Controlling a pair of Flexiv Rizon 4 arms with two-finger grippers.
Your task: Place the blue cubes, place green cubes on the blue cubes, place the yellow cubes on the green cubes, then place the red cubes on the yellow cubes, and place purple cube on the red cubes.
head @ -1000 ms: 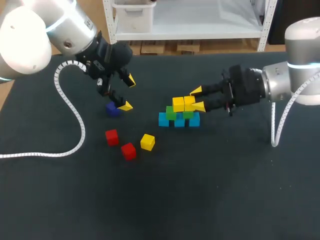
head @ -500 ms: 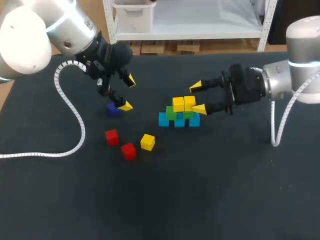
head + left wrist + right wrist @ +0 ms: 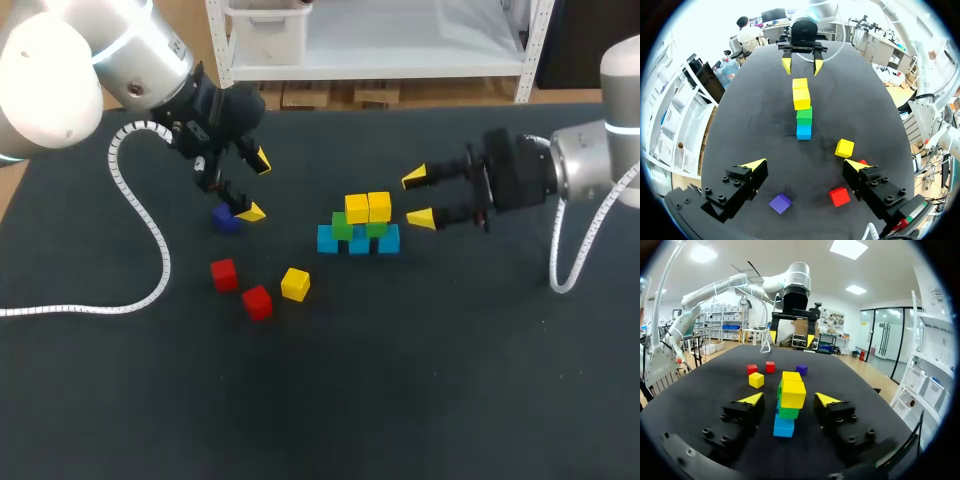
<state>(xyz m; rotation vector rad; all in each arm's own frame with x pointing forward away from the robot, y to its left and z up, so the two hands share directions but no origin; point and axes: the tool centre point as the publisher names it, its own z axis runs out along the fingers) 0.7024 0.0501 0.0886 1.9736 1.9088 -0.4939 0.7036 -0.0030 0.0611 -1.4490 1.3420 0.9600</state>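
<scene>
Lower left of centre on the dark surface [image 3: 420, 380], two red cubes [image 3: 257, 301] and a loose yellow cube [image 3: 295, 284]. Mid-frame: blue cubes [image 3: 327, 239], green cubes [image 3: 343, 228] on them, two yellow cubes [image 3: 368, 208] on top. Right gripper [image 3: 417, 198] wide open, just right of them, touching nothing. Left gripper [image 3: 256, 186] open above the purple cube [image 3: 225, 219].

Right pincer [image 3: 789, 399] spread wide, cube stack [image 3: 792, 393] ahead, loose yellow cube [image 3: 756, 380] beyond

No legible text, labels, numbers or signs anywhere.
</scene>
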